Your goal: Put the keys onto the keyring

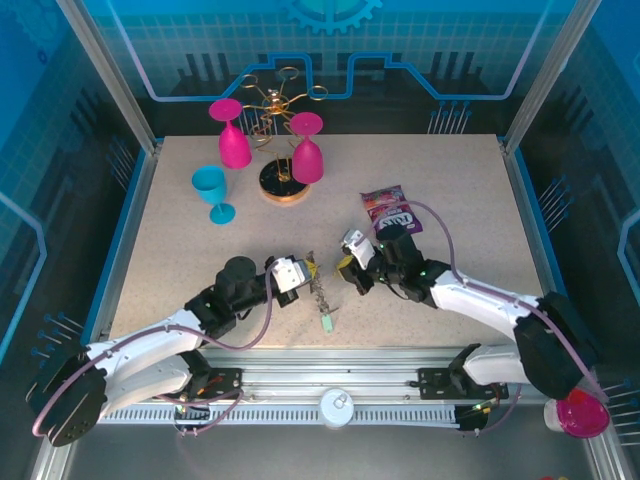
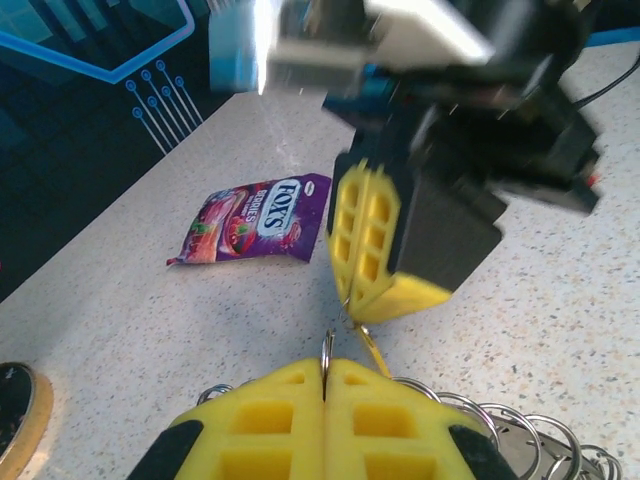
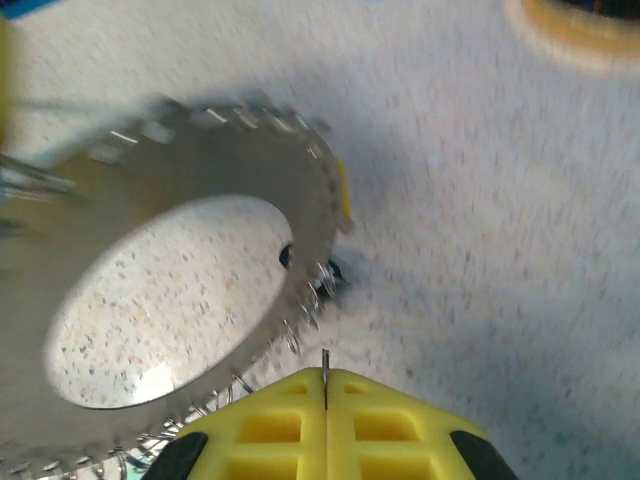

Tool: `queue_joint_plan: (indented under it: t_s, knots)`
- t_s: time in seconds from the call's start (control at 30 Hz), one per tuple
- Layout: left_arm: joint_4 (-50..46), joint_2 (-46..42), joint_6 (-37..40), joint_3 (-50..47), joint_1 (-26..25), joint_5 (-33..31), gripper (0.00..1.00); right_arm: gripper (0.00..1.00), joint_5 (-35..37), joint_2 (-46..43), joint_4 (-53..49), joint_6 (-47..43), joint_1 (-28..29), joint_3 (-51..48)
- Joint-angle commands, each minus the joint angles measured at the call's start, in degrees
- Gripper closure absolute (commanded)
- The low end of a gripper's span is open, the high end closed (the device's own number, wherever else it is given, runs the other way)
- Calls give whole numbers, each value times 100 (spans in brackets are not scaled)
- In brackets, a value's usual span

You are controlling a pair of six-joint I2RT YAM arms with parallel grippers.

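Now both grippers are pinched shut: the left gripper [image 2: 325, 378] holds the large flat grey loop-edged metal keyring [image 3: 200, 160] on edge, long axis front-to-back, just left of the right gripper [image 3: 325, 388], whose catch I cannot tell

Left arm [image 1: 140, 355]: laid low from the near-left base, white forearm angled forward and inward, wrist turned toward the middle of the bench [image 1: 180, 250]. Left gripper [image 1: 308, 270]: jaws pressed fully together, yellow pads [image 2: 270, 410] flush along the seam. Right arm [image 1: 480, 300]: reaching in from the near-right base, forearm angled inward, wrist tipped downward. Right gripper [image 1: 347, 272]: jaws likewise closed, tips facing the left gripper's tips, close to them.
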Motion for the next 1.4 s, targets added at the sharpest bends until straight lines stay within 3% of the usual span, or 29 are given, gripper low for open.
queue_joint_plan:
  t_s: [0.0,0.1,0.3,0.37,0.6,0.73,1.07,1.37]
  knots:
    - [353,-122,-410,-73,96,359,100,100,-113,466,-923,701,-46,281]
    - [462,-129,-658,-93,232,596,100,100,-1,800,-793,1066,125,253]
    - [404,-156,-899,-101,408,953,100,65,132,618,-472,854,47,194]
    - [419,-169,-966,-117,442,1058,100,60,63,267,-285,539,-58,141]
    - [788,-147,-1225,-218,592,1642,100,62,-1591,-818,1345,-1349,-142,-531]
    - [952,-128,-1308,-259,619,1875,100,63,-2221,-798,1189,-1749,-150,-375]
    - [1165,-8,-1333,-269,630,2183,100,68,-2313,-616,1537,-1707,-76,-298]
    - [1296,114,-1374,-243,629,2257,100,78,-2525,-380,1822,-1590,16,-207]
